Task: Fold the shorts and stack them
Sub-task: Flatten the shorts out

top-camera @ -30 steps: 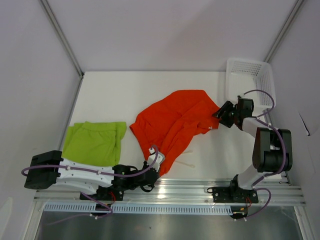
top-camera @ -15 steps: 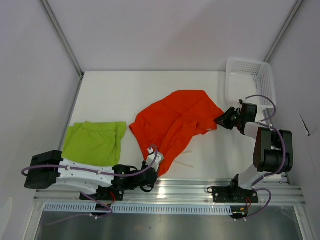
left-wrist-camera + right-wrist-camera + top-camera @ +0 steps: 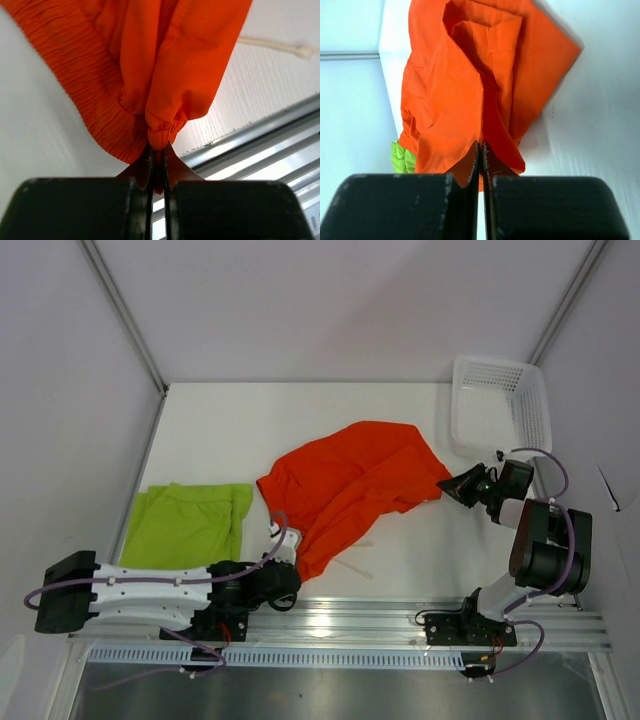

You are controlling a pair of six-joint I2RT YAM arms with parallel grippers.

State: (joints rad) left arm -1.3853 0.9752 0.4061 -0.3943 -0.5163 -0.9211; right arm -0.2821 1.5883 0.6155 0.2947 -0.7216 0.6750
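The bright orange-red shorts [image 3: 350, 480] lie crumpled mid-table, stretched between both arms. My left gripper [image 3: 287, 557] is shut on their near-left corner; the left wrist view shows a bunched hem [image 3: 162, 127] pinched between the jaws of the left gripper [image 3: 159, 152]. My right gripper [image 3: 452, 483] is shut on their right corner, and the orange-red shorts [image 3: 455, 100] run straight into its closed jaws [image 3: 481, 150]. The lime green shorts [image 3: 185, 525] lie flat at the near left, with an edge [image 3: 402, 157] visible past the orange fabric. A white drawstring [image 3: 350, 565] trails on the table.
A white mesh basket [image 3: 500, 405] stands at the far right corner, just behind the right arm. The aluminium rail [image 3: 350, 615] runs along the near edge, close under the left gripper. Walls close in the table on the left, back and right.
The right gripper has shut on the orange shorts' right corner and drawn back to the right. The left arm has swung left, dragging its corner of the shorts with it.
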